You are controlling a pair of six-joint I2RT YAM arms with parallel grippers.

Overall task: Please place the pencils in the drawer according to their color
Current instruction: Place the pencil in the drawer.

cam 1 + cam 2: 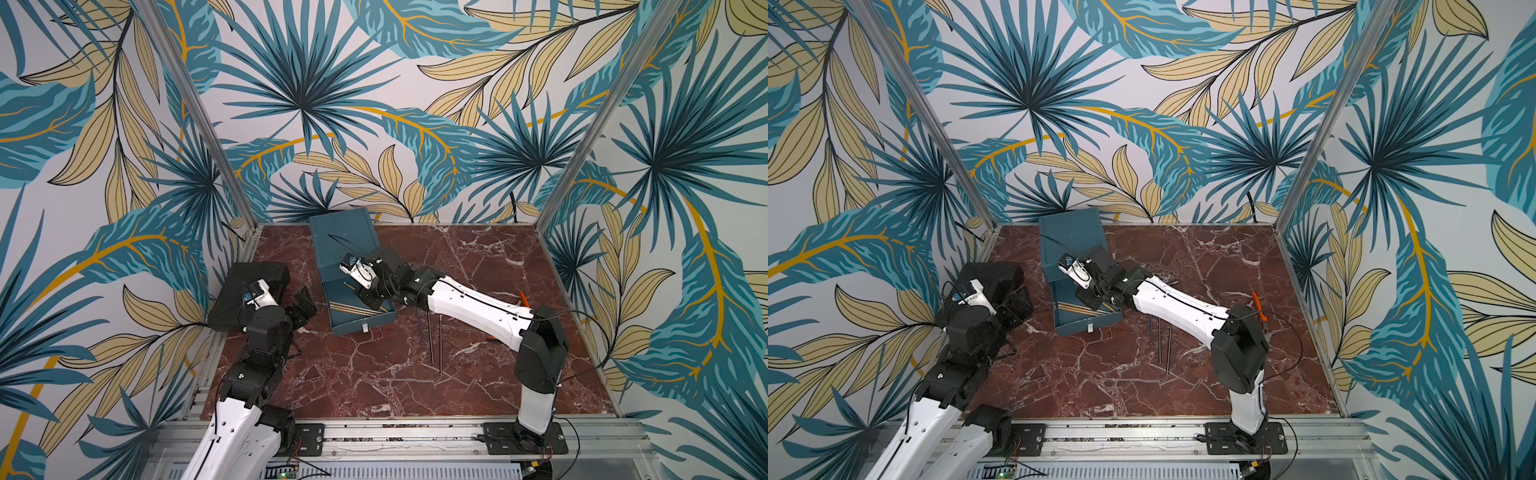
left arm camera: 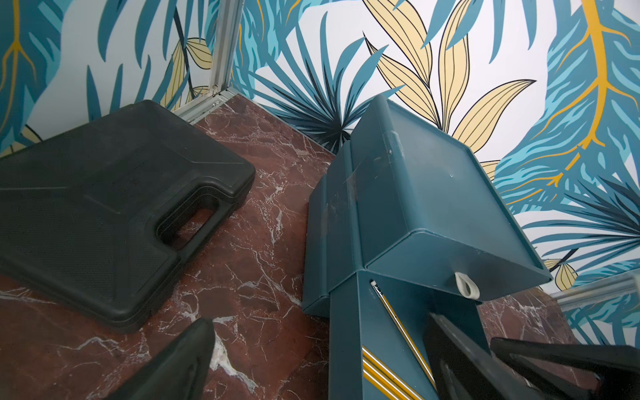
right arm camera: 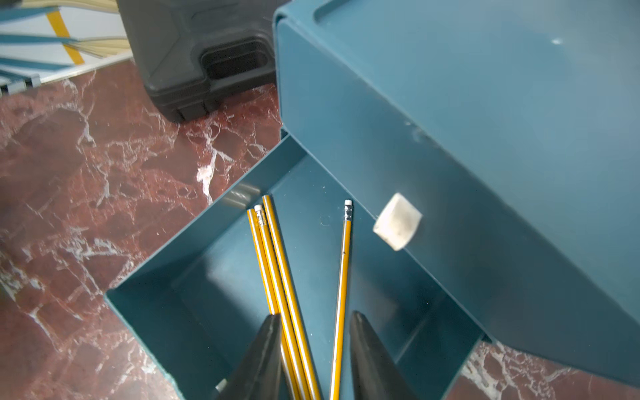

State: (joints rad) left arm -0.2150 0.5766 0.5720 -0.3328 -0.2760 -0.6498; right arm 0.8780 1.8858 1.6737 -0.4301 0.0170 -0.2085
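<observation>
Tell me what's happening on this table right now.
The right end effector hangs, jaws apart, over the pulled-out drawer of the blue cabinet, where four yellow pencils lie. It holds nothing. The left end effector sits wide open beside the cabinet, empty. Three dark pencils lie on the table, not yet sorted.

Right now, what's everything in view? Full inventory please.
drawer cabinet: one, teal, back of table
open drawer: one, teal, pulled out of the cabinet
yellow pencils: four, yellow striped, inside the open drawer
dark pencils: three visible, grey-black, on table beside the drawer
case: one, black, table's left side
tool: one, orange handle, table's right edge
table: one, red-brown marble, under everything
left claw: one, black, open, beside the cabinet
right claw: one, black, open, above the open drawer
</observation>
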